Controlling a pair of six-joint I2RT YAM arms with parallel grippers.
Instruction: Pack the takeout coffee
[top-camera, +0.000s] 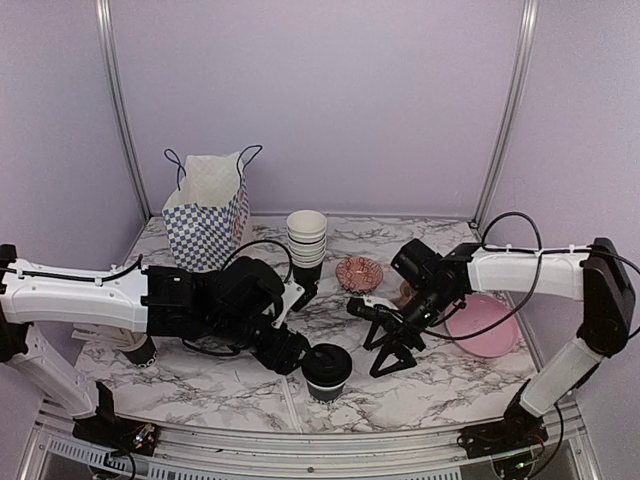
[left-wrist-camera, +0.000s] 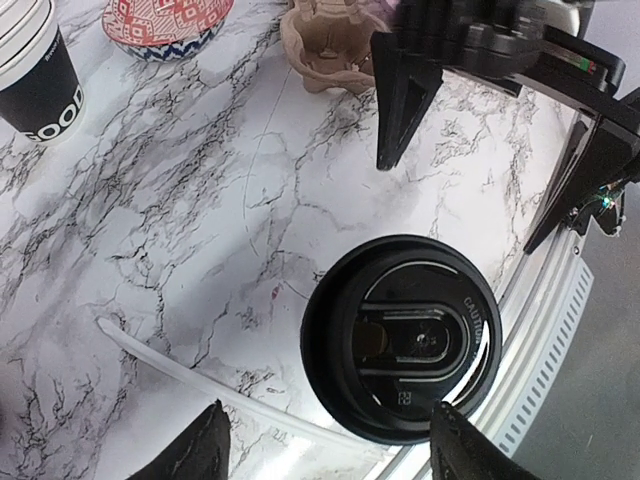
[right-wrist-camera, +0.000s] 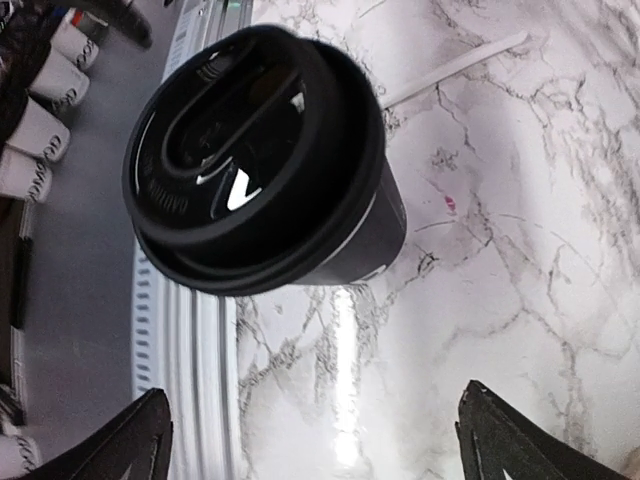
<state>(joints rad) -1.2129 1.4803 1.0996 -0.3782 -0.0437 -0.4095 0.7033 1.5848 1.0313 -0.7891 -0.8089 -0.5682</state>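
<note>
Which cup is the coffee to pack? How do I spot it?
Look at the near edge of the marble table, in the middle. One small black cup stands alone. Unlike the lidless stack of cups back near the checked bag, it wears a black lid.

Both arms stretched inward, left hand and right hand low, fingers spread.

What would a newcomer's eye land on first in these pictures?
The small black paper cup with a black plastic lid, standing alone at the near edge of the white marble table, with the left tool and right tool open on either side of it. Next, the blue-and-white checked paper bag upright at the back left.
</note>
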